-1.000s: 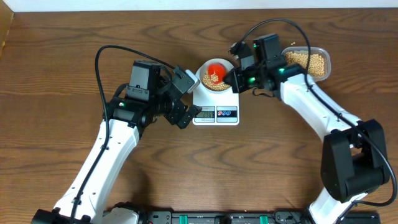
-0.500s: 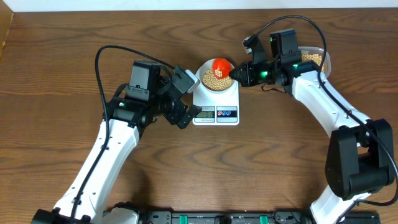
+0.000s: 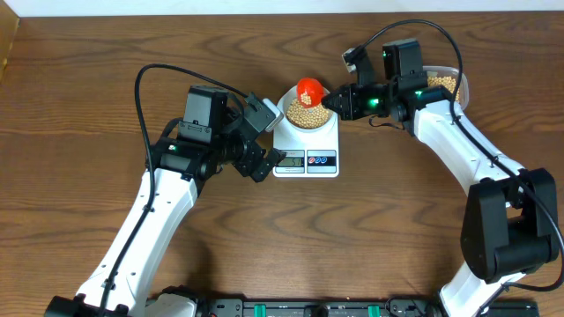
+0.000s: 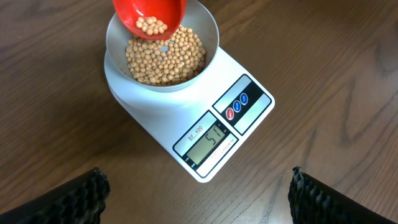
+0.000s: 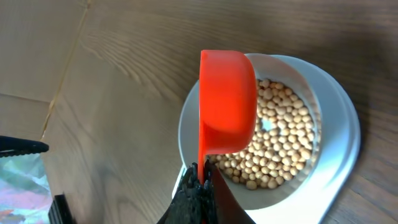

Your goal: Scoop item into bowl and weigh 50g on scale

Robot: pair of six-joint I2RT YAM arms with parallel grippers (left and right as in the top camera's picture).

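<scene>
Both arms start at the near edge of the tabletop (image 3: 79, 106). Left arm (image 3: 154, 211) slants up and inward, bends near its wrist camera, and its forearm turns right toward the scale (image 3: 304, 139). Left jaws are spread wide with nothing between them. They hang just left of the scale's near-left corner, apart from it. In the left wrist view both fingers (image 4: 71, 199) sit at the bottom corners, with the scale ahead between them.

Right arm (image 3: 458, 150) climbs from the near right, bends at the far right and reaches left, wrist roughly level.

Scale sits mid-tabletop, with its display (image 4: 208, 138) and buttons (image 4: 237, 106) on the near side. Display looks like 51.

Bowl (image 3: 285, 104) sits on the far half of the scale, partly filled with beans (image 4: 165, 59).

Scoop (image 3: 308, 89) is red, tipped on its side over the far part of the bowl. The left wrist view shows a few beans in its cup. Cannot tell if the scoop touches the rim.

Right jaws are pressed together, pinching the scoop's handle just right of the bowl. In the right wrist view the cup stands edge-on straight out from the jaws, with the bowl and beans below and beyond it.

Tub (image 3: 462, 86) sits at the far right behind the right wrist. It holds more beans and is partly hidden by the arm.
</scene>
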